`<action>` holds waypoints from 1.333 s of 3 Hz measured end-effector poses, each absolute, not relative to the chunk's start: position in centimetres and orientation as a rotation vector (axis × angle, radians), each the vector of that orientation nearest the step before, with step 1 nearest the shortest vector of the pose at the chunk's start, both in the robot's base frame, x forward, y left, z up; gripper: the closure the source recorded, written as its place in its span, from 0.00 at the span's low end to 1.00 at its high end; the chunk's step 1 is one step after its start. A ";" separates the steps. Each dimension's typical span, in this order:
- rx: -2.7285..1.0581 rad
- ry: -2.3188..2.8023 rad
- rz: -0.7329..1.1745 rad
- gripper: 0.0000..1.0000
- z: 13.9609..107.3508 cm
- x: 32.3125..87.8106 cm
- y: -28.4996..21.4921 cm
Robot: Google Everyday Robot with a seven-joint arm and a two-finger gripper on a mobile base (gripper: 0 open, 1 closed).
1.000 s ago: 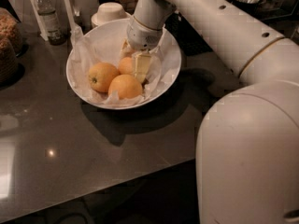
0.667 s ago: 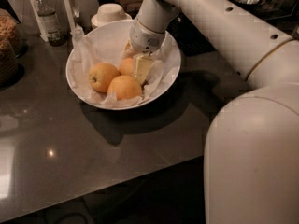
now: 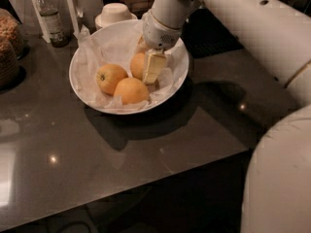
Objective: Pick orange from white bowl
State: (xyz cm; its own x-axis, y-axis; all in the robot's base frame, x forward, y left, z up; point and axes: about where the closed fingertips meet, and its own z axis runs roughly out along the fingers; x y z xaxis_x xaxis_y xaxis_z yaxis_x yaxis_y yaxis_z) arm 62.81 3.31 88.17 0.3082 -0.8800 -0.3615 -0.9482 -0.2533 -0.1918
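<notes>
The white bowl (image 3: 87, 89), lined with crumpled white paper, stands on the dark counter and holds three oranges. My gripper (image 3: 152, 68) reaches down into the bowl from the upper right. It sits at the back orange (image 3: 137, 65), whose right side it covers. A second orange (image 3: 131, 91) lies at the front of the bowl. A third orange (image 3: 111, 78), with a dark stem dimple, lies at the left. Both are apart from the gripper.
A small white cup on a saucer (image 3: 114, 13) stands just behind the bowl. A clear bottle (image 3: 48, 18) and a white upright card (image 3: 73, 6) are at the back left, and a jar of cereal (image 3: 7, 47) is at the far left. My arm and body (image 3: 282, 169) fill the right side.
The gripper stays low in the bowl at the back orange, shifted slightly right. My body in the foreground has moved to the right. The back and left oranges have moved slightly right.
</notes>
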 end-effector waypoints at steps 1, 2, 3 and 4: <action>-2.067 1.682 0.095 1.00 92.1 61.9 0.5; -1.965 1.674 -0.027 1.00 95.5 61.0 -1.5; -1.886 1.581 -0.060 1.00 98.2 60.0 -2.3; -1.803 1.408 -0.051 1.00 101.5 57.5 -2.5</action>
